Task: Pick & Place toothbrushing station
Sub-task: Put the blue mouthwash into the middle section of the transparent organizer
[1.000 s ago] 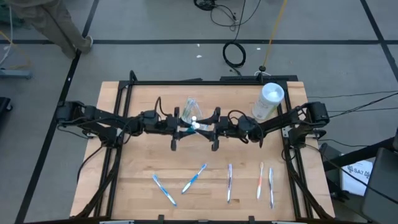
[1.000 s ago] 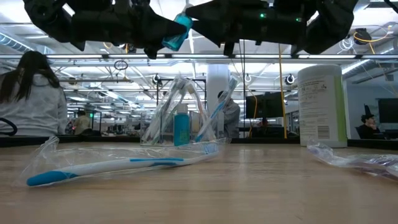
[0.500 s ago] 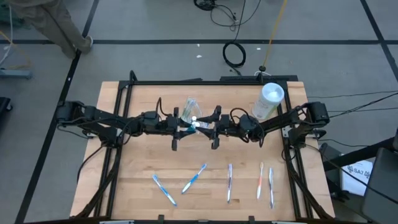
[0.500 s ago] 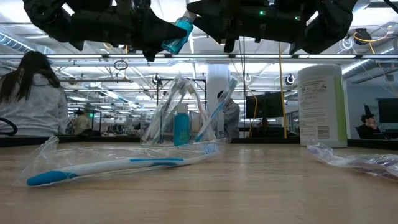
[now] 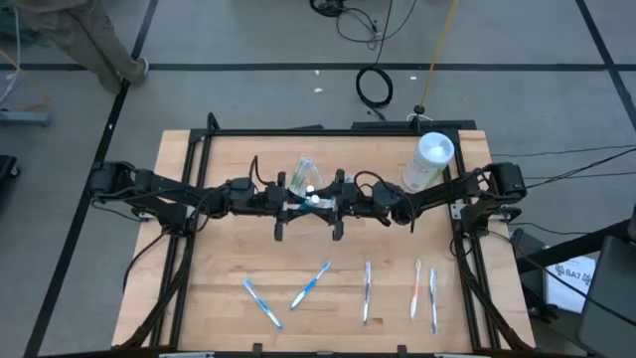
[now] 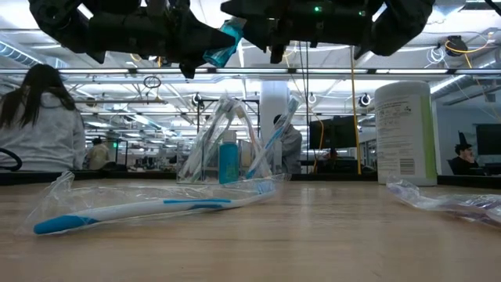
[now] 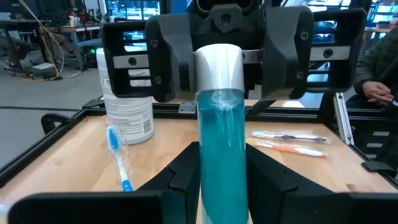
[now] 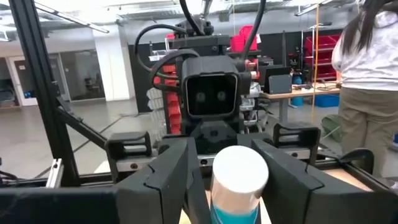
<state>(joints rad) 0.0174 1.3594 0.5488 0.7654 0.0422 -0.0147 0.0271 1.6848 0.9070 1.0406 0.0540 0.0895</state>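
Note:
The toothbrushing station (image 5: pixel 305 171), a small clear container holding a toothbrush and a blue item, stands on its base at the table's far middle; it also shows in the low view (image 6: pixel 227 145). My left gripper (image 5: pixel 296 204) is shut on a teal tube (image 7: pixel 222 124) with a silver-white cap, high above the table just near of the station. My right gripper (image 5: pixel 324 202) faces it, open, with its fingers (image 7: pixel 169 59) on either side of the tube's cap (image 8: pixel 239 174); I see no touch. My left gripper pinches the teal tube's body (image 7: pixel 222 186), at the end away from the cap, between its two fingers. The fingers come about level from the table's left and grip across the tube, which stands tilted with its cap up. The tube sticks out past the fingertips toward my right gripper, lifted clear of the table.
A tall white canister (image 5: pixel 429 159) stands at the far right. Several wrapped toothbrushes lie along the near part of the table, such as a blue one (image 5: pixel 310 285) and an orange one (image 5: pixel 416 288). People sit in the room beyond (image 6: pixel 39 117).
My right gripper has moved toward the table's left, closing on the held tube, so that its open fingers now stand around the cap end. My left gripper and the tube have kept still.

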